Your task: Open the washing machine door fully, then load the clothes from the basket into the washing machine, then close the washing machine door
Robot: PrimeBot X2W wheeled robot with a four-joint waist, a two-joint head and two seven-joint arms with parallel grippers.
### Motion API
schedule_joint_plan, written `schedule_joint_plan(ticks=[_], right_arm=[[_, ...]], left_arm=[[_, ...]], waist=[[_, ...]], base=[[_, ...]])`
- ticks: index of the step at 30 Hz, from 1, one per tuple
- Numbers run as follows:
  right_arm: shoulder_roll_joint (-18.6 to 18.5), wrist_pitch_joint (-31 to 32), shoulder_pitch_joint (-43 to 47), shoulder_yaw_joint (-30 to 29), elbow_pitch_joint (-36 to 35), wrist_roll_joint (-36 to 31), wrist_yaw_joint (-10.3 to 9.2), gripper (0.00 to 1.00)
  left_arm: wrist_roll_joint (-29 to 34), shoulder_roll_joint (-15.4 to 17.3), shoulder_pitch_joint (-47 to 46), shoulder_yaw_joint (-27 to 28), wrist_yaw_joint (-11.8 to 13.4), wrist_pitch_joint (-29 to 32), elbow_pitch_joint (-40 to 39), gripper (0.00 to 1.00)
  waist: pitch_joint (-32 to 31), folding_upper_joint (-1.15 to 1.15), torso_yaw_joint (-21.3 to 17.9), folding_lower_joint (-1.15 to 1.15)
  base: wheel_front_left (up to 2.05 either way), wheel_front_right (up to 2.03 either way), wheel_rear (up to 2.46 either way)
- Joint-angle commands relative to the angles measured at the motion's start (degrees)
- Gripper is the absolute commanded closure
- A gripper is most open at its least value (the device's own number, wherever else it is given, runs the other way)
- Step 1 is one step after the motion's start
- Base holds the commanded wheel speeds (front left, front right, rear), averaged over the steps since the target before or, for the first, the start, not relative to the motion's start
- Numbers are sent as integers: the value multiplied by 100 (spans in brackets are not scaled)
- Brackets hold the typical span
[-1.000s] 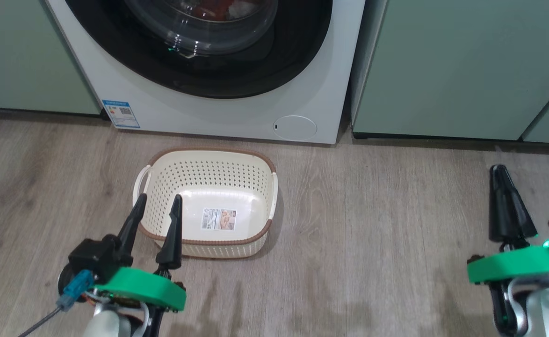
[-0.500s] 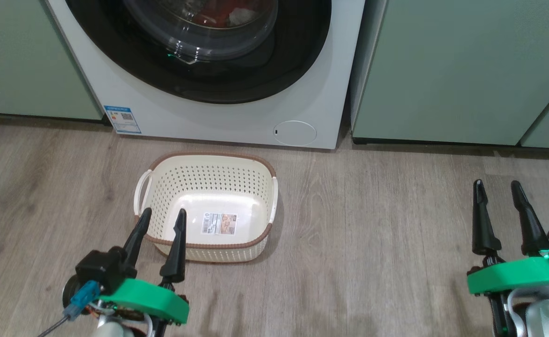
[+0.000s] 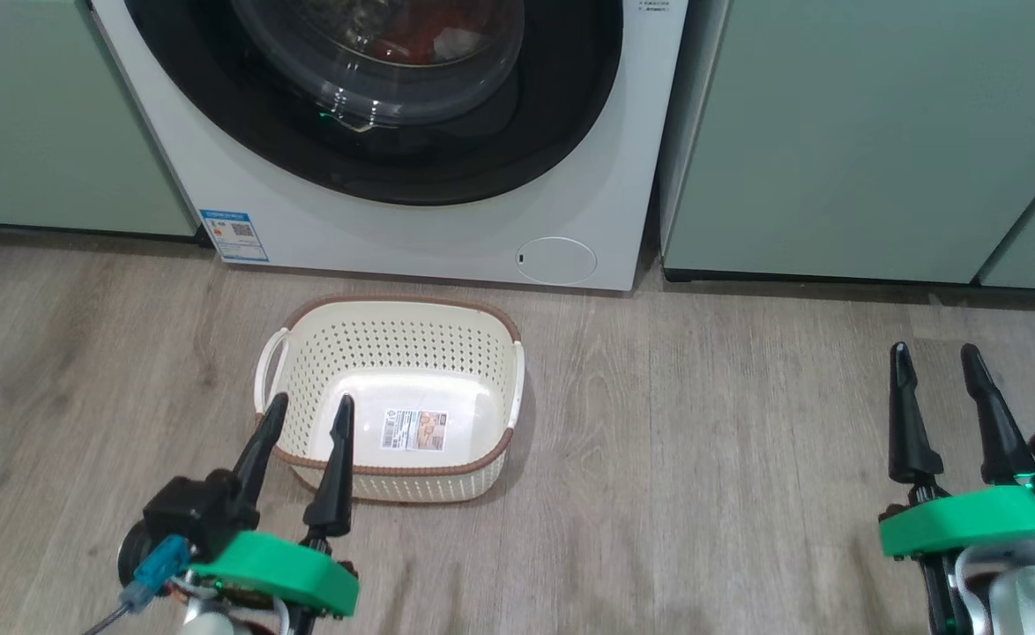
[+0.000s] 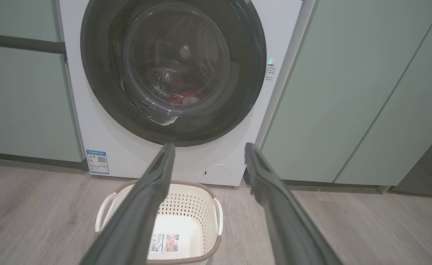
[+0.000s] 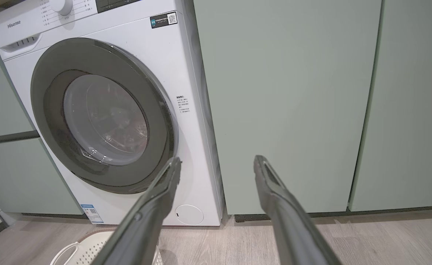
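Head view: the washing machine (image 3: 447,242) stands straight ahead of my two grippers, between pale green cabinets (image 3: 835,132). Its door (image 3: 447,168) lies flush with the white front, so I judge it is closed and the last step is done. The basket (image 3: 394,339) sits on the wooden floor (image 3: 703,441) just before the machine. The left gripper (image 3: 310,401) hovers over its near rim. The basket holds nothing except a paper label (image 3: 413,430). The clothes (image 3: 403,44) are beyond the fingertips, a red patch behind the door glass.

Both grippers have their fingers spread wide and carry nothing. The right gripper (image 3: 934,350) hangs over bare floor, well apart from the basket, I think because no work remains for it.

The right wrist view adds the control panel (image 5: 72,14) with its knob (image 5: 59,4), which the head view cuts off. The left wrist view adds the drum holes (image 4: 157,77) and a small green light (image 4: 270,61) beside the door.
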Motion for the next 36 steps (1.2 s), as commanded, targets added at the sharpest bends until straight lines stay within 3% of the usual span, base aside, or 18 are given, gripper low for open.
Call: schedule_joint_plan(ticks=[1,29,30,36], right_arm=[[-22,-37,-144,133,-167,-48,-1,0],[-22,-37,-189,153,-105,-2,-1,0],[1,0,-3,34,63,2,0,100],[38,51,77,41,479,111,0,100]], left_arm=[[38,59,-147,175,-5,-55,-199,0],[-142,59,-121,260,-32,-55,-23,0],[-135,2,31,80,-46,0,153,100],[-265,-17,145,86,-49,57,547,100]], waist=[[-7,0,6,0],[-8,0,18,0],[-8,0,17,0],[-6,0,15,0]], base=[[0,0,0],[0,0,0],[0,0,0],[0,0,0]])
